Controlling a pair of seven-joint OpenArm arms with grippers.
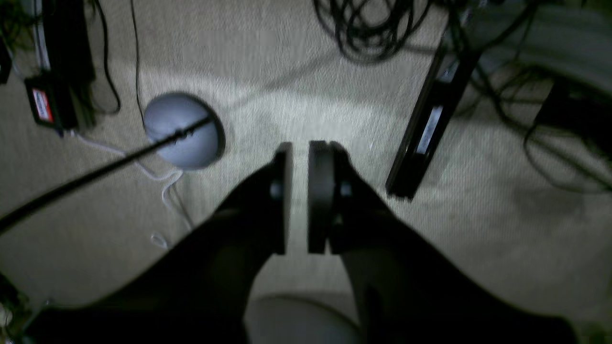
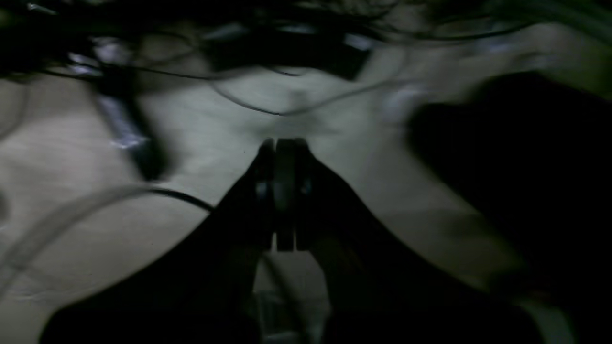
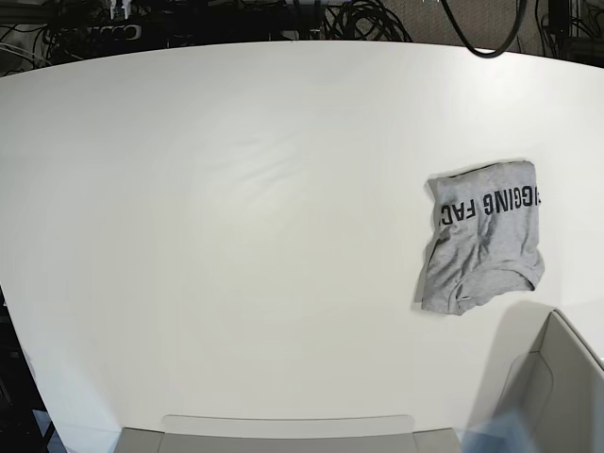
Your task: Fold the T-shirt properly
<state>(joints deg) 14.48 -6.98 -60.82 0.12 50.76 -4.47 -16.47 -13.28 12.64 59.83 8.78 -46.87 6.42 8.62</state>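
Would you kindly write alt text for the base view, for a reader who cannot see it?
A folded grey T-shirt with black lettering lies near the right edge of a white table. Neither arm shows; black cables hang behind the far edge, and grey bins sit at the near edge.

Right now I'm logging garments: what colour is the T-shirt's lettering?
Black block capitals on the heather-grey T-shirt, clearest in the base view.
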